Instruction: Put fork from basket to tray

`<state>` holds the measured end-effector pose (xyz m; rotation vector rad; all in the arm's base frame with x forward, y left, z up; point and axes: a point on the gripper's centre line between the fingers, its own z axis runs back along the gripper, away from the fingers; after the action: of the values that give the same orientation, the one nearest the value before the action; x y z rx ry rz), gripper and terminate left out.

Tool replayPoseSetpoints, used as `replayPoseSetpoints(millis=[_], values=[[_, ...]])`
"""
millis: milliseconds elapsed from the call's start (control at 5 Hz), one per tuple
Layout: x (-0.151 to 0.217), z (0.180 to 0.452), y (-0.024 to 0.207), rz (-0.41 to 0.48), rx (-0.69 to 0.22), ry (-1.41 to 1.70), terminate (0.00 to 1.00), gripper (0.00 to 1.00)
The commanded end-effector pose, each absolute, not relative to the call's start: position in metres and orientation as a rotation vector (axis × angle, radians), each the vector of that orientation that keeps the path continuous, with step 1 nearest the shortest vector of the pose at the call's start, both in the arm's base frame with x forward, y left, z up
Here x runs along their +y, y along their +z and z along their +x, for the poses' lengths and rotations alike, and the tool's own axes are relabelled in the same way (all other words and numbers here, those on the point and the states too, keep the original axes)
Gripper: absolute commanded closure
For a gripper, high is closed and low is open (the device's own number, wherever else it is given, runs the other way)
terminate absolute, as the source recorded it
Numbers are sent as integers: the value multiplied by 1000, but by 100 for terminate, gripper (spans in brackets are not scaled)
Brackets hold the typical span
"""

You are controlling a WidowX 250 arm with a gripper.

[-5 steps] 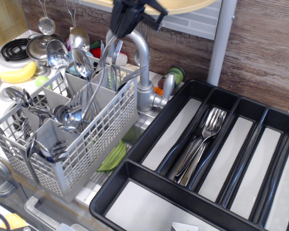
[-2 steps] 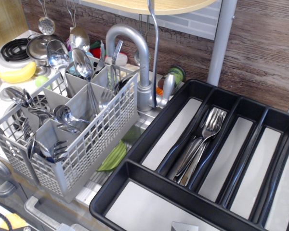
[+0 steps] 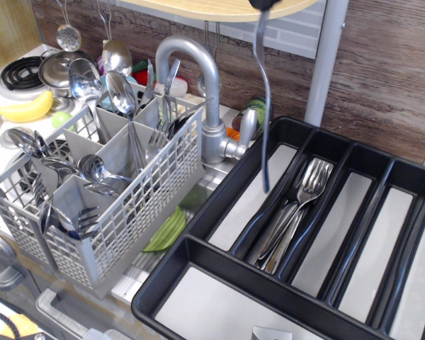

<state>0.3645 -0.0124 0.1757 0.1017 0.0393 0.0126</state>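
Observation:
Only a dark tip of my gripper (image 3: 264, 4) shows at the top edge. It is shut on the top end of a slim silver fork (image 3: 264, 99), which hangs straight down with its lower end just above the left part of the black tray (image 3: 198, 249). Several forks (image 3: 297, 205) lie in one long compartment of the tray. The light grey mesh basket (image 3: 152, 202) stands to the left, holding spoons (image 3: 120, 92) and other cutlery upright. The held fork is clear of the basket.
A grey curved faucet (image 3: 198, 64) rises between basket and tray. A banana (image 3: 25, 108) and a stove burner (image 3: 20, 71) are at the far left. A green object (image 3: 166, 230) lies below the basket. A wood-look wall runs behind.
The gripper rose from over the basket with the fork and moved right. The fork now hangs over the tray instead of beside the faucet.

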Motion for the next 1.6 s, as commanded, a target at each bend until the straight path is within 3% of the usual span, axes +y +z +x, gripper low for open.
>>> replayPoseSetpoints(millis=[0,600,800,1000,1400], values=[[-20,365,173,160,-11,-29,0,100],[-27,357,119,52,-68,-16,0,100],[-27,359,107,84,-92,-48,0,100],[-30,359,104,69,-111,-26,0,0],[-30,359,106,28,-107,-7,0,0]])
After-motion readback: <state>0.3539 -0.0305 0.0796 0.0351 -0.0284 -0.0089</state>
